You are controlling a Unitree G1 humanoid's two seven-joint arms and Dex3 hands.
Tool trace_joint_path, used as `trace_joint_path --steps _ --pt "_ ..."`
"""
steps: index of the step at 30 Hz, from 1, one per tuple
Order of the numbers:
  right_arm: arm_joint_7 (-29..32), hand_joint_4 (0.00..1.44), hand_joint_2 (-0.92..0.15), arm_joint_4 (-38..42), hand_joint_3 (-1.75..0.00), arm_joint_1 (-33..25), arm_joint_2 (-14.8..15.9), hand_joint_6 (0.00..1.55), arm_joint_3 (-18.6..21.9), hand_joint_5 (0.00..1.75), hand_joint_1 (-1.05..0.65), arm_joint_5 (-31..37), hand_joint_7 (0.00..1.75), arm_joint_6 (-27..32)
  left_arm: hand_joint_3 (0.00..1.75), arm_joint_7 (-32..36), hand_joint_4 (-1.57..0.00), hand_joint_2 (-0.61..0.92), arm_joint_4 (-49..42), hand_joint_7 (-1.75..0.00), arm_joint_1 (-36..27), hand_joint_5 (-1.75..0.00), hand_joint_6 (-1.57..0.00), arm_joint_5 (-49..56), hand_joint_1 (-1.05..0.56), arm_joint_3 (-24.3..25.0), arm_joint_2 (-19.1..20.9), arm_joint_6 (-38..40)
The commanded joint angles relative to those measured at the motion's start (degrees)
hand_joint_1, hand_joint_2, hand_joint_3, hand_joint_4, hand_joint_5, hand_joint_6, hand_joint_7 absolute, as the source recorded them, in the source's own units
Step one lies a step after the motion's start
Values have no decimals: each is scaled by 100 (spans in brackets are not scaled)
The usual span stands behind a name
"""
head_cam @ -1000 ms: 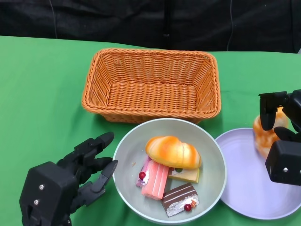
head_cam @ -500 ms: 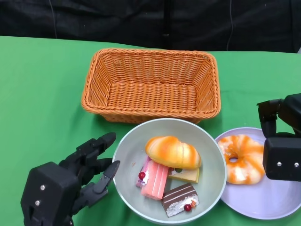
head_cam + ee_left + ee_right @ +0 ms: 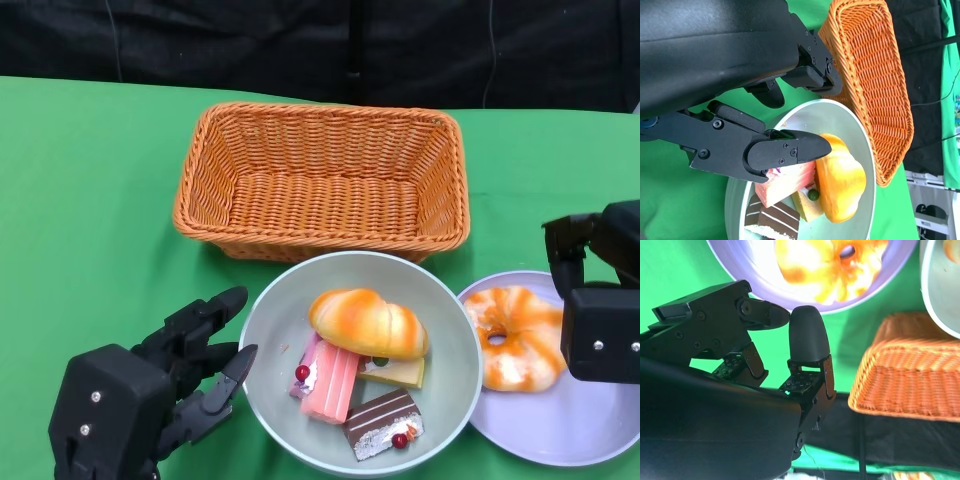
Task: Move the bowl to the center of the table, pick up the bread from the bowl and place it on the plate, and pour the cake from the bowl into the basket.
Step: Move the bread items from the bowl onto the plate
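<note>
At table center, toward 6 o'clock in the head view, sits the bowl [image 3: 362,362], pale green, on the green tabletop [image 3: 90,200]. Bowl holds an orange bread loaf [image 3: 368,323] at its middle, a pink cake slice [image 3: 328,381] just under it, a yellow cake piece [image 3: 396,372] beside that, and a chocolate cake piece [image 3: 384,424] at the bowl's 6 o'clock edge. Wicker basket [image 3: 322,180] at 12 o'clock from the bowl, near its rim; whether they touch, cannot tell. Lavender plate [image 3: 560,420] at 3 o'clock from the bowl, rims touching or nearly so. Ring-shaped orange bread [image 3: 512,337] lies flat on the plate. Right robot hand [image 3: 598,300] at the plate's 3 o'clock side, above it, released, grasping nothing, fingers nearly closed and clear of the ring bread; right wrist view shows the fingertips almost touching with the plate beyond. Left robot hand [image 3: 150,385] at 9 o'clock from the bowl, open, fingers spread, tips just beside the bowl's rim, holding nothing.
</note>
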State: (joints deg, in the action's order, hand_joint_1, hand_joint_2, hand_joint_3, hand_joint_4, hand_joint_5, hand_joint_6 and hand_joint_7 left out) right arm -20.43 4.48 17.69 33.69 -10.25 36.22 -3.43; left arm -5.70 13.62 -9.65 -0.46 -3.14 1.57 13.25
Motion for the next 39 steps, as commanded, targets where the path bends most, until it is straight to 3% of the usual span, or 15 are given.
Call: trace_joint_path --steps 1,3,5,7,9,12,14,15,20,27,30,35,39 --pt "-56 82 -85 150 -24 -6 44 104 -49 150 -11 -95 50 24 47 52 -22 92 95 -2 -25 -72 -50 -10 -51 44 31 80" --pt "-59 83 -89 105 -13 -35 60 108 -71 140 -16 -93 24 56 47 62 -23 92 110 -2 -20 -72 -50 -20 -51 67 28 112" --pt "-173 80 -91 -94 -6 -105 112 106 -39 133 -21 -152 11 108 47 77 -23 92 148 -2 -10 -72 -50 -43 -50 101 22 208" --pt "-374 77 -92 -309 -5 -140 215 102 -25 121 -24 -184 5 146 47 74 -23 92 189 -2 -14 -71 -50 -54 -50 118 29 269" --pt "-521 82 -92 -460 -5 -151 283 94 -33 76 -28 -172 2 211 46 71 -23 92 216 -1 -24 -71 -49 -49 -50 125 33 290" --pt "-569 85 -92 -662 -5 -187 284 91 7 61 -28 -202 1 273 46 64 -23 92 225 -1 -22 -71 -49 -27 -49 126 47 308" --pt "-541 89 -92 -1020 -4 -251 213 84 129 35 -30 -313 0 366 46 65 -23 92 207 -2 -1 -70 -50 -7 -49 124 60 306" --pt "-535 90 -92 -1176 -6 -278 179 82 182 31 -31 -361 0 427 46 65 -23 92 195 -2 11 -70 -50 -9 -49 126 58 304" --pt "-472 92 -92 -2274 -12 -549 -37 75 558 25 -37 -918 0 438 45 83 -23 92 234 -1 -16 -69 -50 22 -50 57 31 276" --pt "-486 81 -92 -2986 -11 -778 -192 65 617 19 -39 -1259 0 479 46 22 -25 92 228 -1 39 -70 -50 9 -53 41 107 270" --pt "-505 72 -92 -3091 -12 -885 -356 57 528 15 -42 -1521 0 426 45 -10 -25 92 162 -1 57 -70 -50 2 -54 21 124 196" --pt "-461 72 -92 -3136 -9 -953 -486 56 383 16 -44 -1536 0 354 45 -9 -24 92 160 -1 45 -68 -51 18 -54 -13 146 181" --pt "-323 72 -92 -2932 -10 -912 -714 56 -113 18 -47 -1281 1 94 45 -14 -25 92 147 0 80 -67 -49 -4 -54 -24 135 213"
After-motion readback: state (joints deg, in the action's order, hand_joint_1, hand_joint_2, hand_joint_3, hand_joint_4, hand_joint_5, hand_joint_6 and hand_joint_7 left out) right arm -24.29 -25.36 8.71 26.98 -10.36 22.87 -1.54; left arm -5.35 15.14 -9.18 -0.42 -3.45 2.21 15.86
